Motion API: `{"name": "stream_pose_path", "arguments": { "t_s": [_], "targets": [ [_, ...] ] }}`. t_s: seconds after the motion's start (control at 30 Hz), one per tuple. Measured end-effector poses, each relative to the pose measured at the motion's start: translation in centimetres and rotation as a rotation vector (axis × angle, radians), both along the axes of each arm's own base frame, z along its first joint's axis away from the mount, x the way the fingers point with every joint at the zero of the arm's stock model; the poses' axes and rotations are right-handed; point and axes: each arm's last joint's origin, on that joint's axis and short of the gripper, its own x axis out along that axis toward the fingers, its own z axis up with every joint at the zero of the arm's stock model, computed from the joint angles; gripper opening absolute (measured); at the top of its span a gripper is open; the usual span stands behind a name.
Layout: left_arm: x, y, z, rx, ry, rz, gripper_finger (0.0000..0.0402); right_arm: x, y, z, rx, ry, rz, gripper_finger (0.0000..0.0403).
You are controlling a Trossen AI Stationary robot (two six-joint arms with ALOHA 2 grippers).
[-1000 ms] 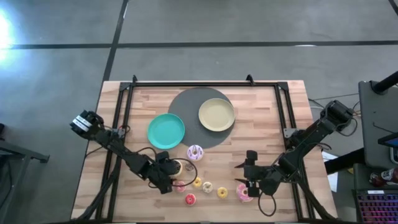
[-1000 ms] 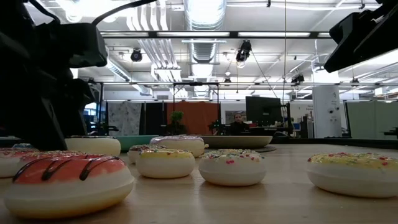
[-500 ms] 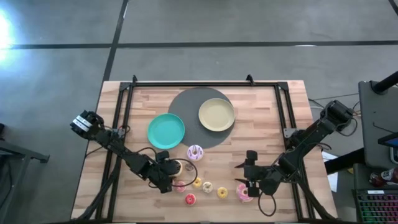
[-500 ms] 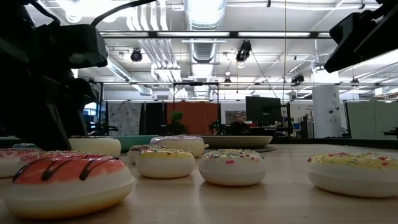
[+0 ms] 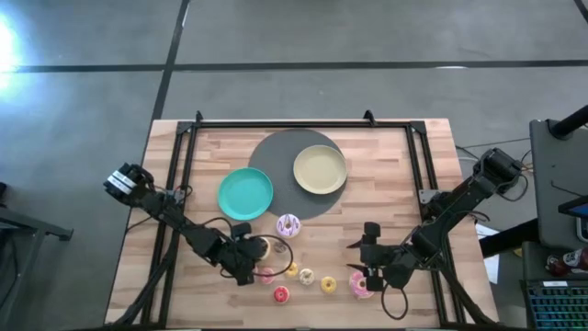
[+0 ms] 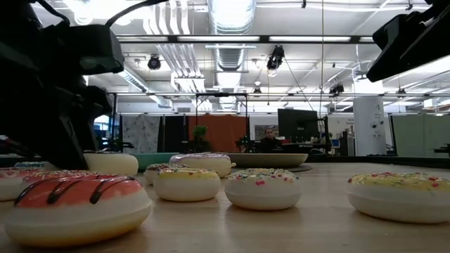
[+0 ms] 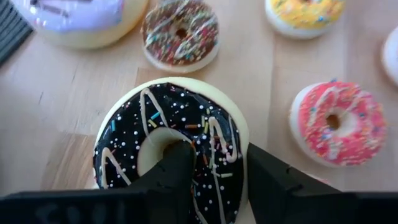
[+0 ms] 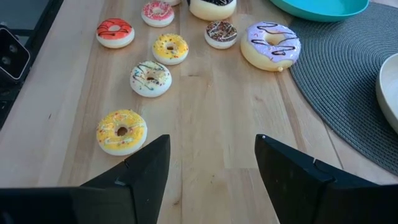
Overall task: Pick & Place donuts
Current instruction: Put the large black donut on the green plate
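Only the left wrist view shows the left gripper clamping the dark chocolate-iced toy ring donut; right gripper hovers half-spread

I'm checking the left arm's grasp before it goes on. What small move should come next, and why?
Probably a short straight lift. The left claw is shut on the dark-chocolate-iced toy ring donut, one finger through its hole, while it rests on the wooden table. Lifting clears the small brown sprinkled donut beside it.

No readable text, labels, brands, numbers or signs on any surface in these views.
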Motion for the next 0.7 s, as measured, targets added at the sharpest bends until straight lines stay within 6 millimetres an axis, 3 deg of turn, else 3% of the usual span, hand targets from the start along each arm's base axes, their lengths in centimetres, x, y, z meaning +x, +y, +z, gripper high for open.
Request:
{"name": "stream_pose_path", "arguments": {
  "t_s": [0.27, 0.7],
  "targets": [
    [0.3, -0.1, 1.5, 0.052, -0.018, -0.017, 0.0102, 0.0, 0.0, 0.0, 0.000, 0.000, 0.000, 0.0226],
    [0.3, 1.4, 4.5, 0.280, 0.140, 0.007, 0.0102, 0.0, 0.0, 0.0, 0.001, -0.001, 0.000, 0.0226]
  ]
}}
